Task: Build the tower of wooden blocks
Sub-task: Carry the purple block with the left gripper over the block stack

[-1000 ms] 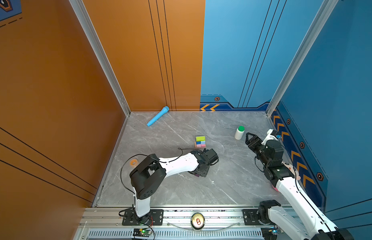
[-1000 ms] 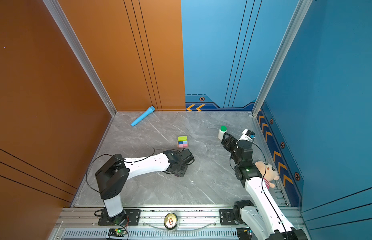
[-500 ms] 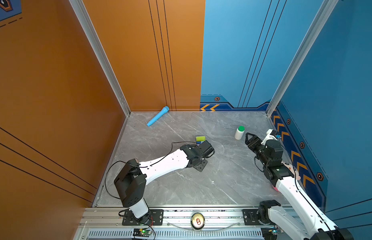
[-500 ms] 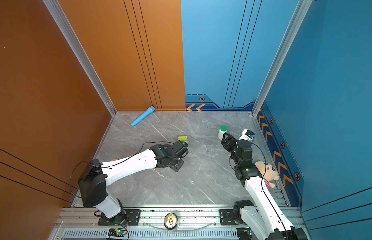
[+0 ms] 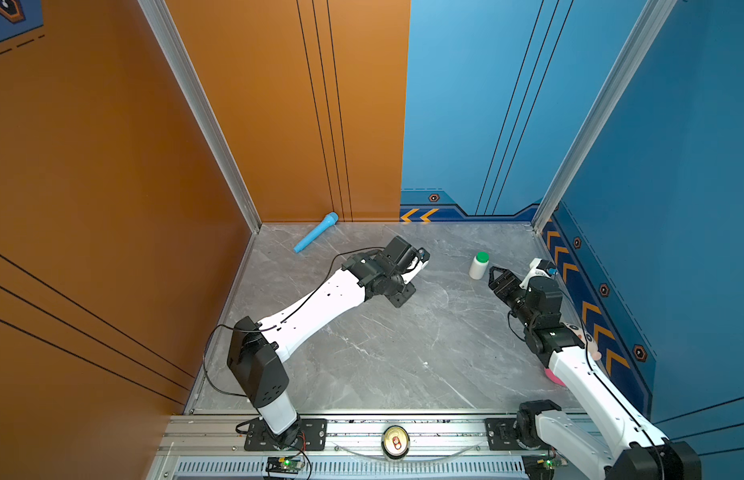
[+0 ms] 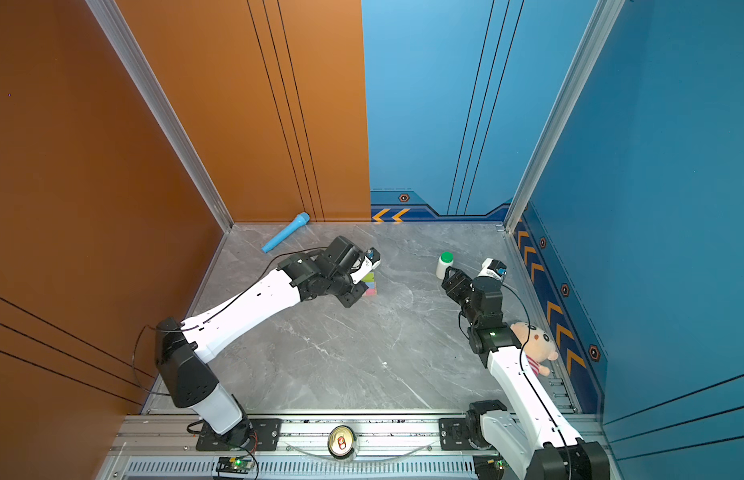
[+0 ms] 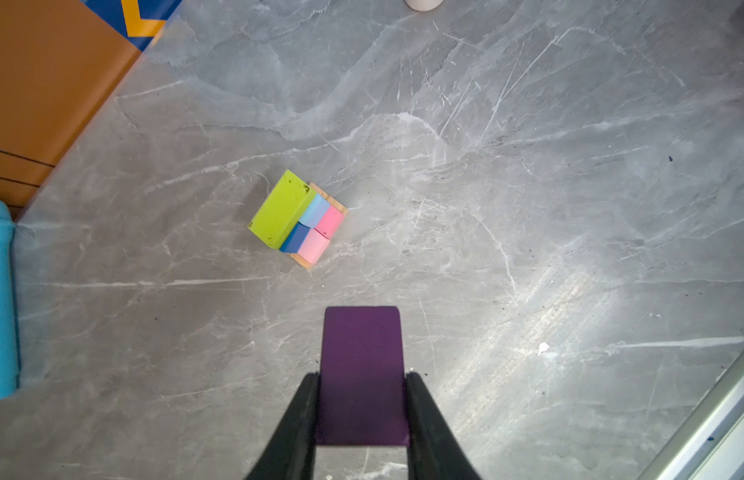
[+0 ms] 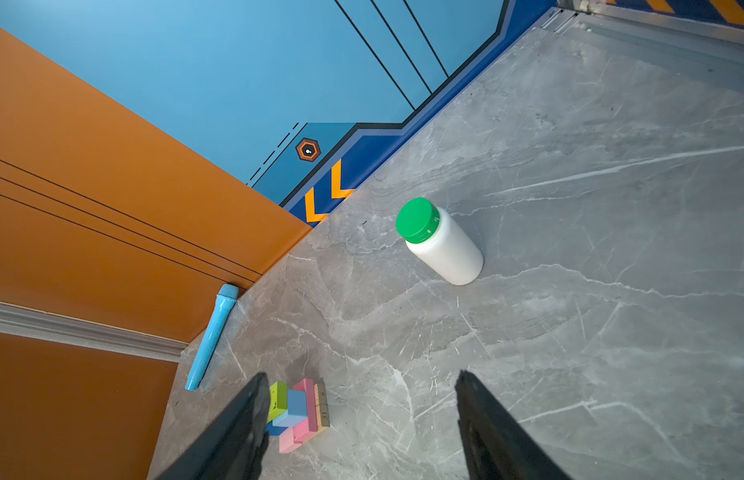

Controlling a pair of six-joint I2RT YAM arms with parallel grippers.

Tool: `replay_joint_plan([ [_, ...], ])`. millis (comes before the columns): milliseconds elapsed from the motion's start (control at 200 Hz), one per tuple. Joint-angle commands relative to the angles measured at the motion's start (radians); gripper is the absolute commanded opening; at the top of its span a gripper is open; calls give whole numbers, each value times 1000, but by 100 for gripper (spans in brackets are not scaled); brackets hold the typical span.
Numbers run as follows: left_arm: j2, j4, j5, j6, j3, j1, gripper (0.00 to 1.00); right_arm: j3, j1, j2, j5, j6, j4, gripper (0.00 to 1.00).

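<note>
The tower [image 7: 297,218] is a low stack on the grey floor: tan base, pink bars, a light-blue and a dark-blue cube, and a lime-green bar on top. It also shows in a top view [image 6: 371,286] and the right wrist view [image 8: 299,411]. My left gripper [image 7: 362,376] is shut on the dark-purple block [image 7: 362,353] and hovers just short of the tower. In both top views the left gripper [image 5: 397,293] [image 6: 353,297] hangs over the stack and hides most of it. My right gripper [image 8: 362,376] [image 5: 492,274] stands open and empty beside the bottle.
A white bottle with green cap [image 5: 479,266] [image 8: 443,245] stands upright right of the tower. A light-blue toy microphone [image 5: 315,232] [image 8: 212,336] lies by the back wall. A plush doll [image 6: 534,343] sits behind the right arm. A can [image 5: 396,441] rests on the front rail.
My left arm has stretched out and carried the purple block back toward the tower, now covering it from above. The right arm has moved only slightly.
</note>
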Motion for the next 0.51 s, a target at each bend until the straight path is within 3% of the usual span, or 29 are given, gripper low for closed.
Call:
replay_joint_plan([
  [0, 44, -47, 122, 126, 56, 47, 20, 32, -12, 22, -21, -7, 33, 72],
  [501, 231, -52, 227, 384, 245, 134, 13, 68, -27, 149, -35, -8, 63, 72],
])
